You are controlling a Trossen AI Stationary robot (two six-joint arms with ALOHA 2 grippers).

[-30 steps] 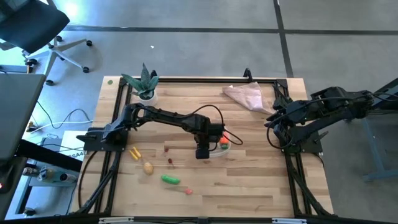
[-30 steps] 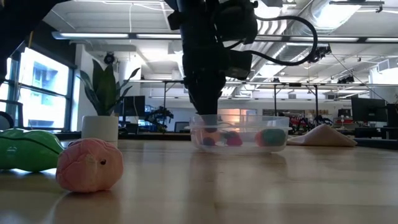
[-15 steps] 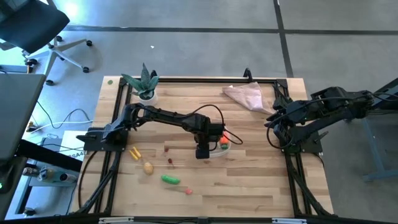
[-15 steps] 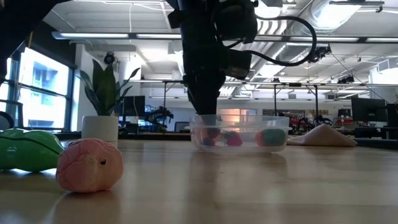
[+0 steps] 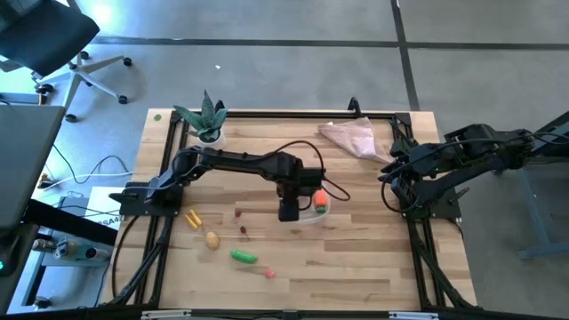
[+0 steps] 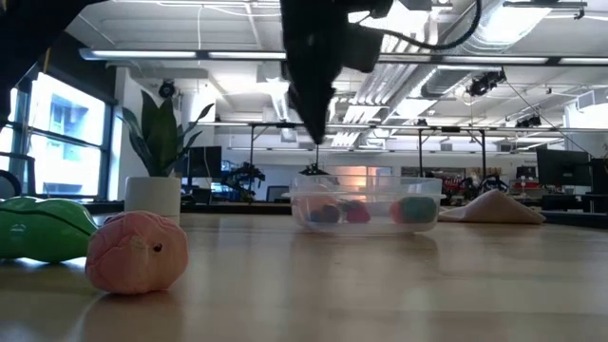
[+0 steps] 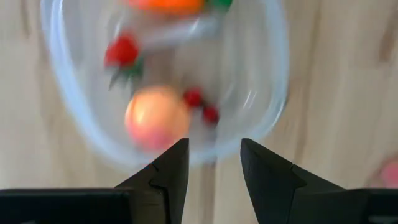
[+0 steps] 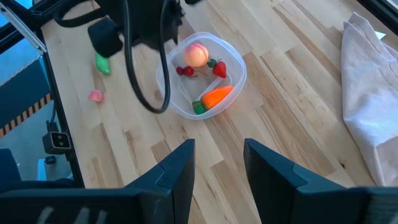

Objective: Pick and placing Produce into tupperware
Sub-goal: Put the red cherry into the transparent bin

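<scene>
Your left pincer (image 7: 214, 163) has lifted above the small round clear plastic tub (image 5: 313, 210), fingers apart and empty. Inside the tub now lie a peach-coloured ball (image 7: 157, 117), an orange carrot (image 8: 216, 96) and small red bits (image 7: 202, 106). More pieces wait on the wooden tabletop (image 5: 356, 258). Your right pincer (image 8: 219, 163) waits, open.

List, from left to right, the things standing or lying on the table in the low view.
Green pod → pink round piece → white plant pot → clear tub holding produce → pinkish cloth.
</scene>
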